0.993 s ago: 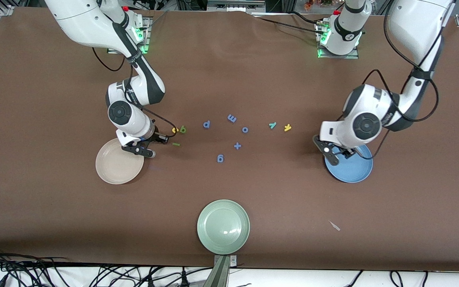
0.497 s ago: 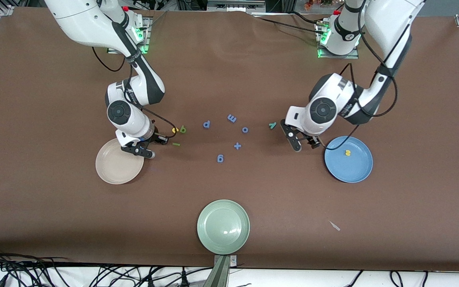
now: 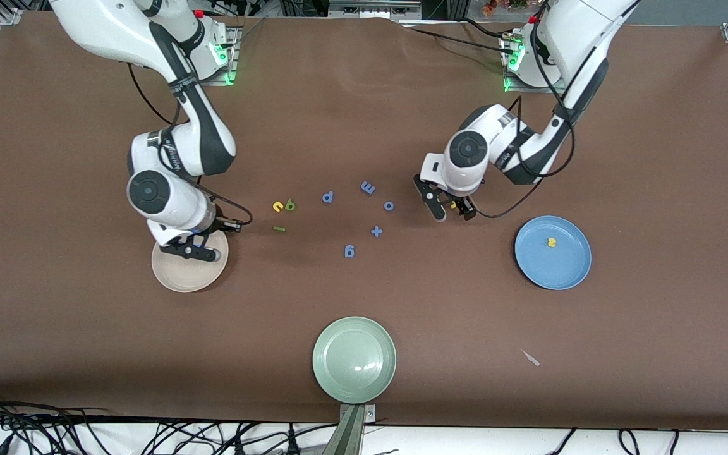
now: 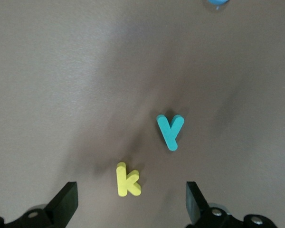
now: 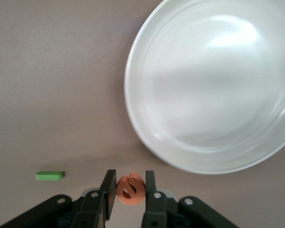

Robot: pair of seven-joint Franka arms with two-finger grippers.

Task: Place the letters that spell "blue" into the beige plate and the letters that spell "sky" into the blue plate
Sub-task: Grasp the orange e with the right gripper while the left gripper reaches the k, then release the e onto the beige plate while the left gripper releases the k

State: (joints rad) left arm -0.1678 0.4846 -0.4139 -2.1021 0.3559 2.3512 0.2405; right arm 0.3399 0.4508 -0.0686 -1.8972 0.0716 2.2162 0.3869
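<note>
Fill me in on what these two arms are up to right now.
The right gripper is shut on the orange e, at the edge of the empty beige plate. The left gripper hangs open over the yellow k and teal y. The yellow s lies in the blue plate.

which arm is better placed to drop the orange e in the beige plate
Right. The right gripper is shut on the orange e right at the beige plate. The left gripper hangs open over the yellow k and teal y, near the blue plate.
</note>
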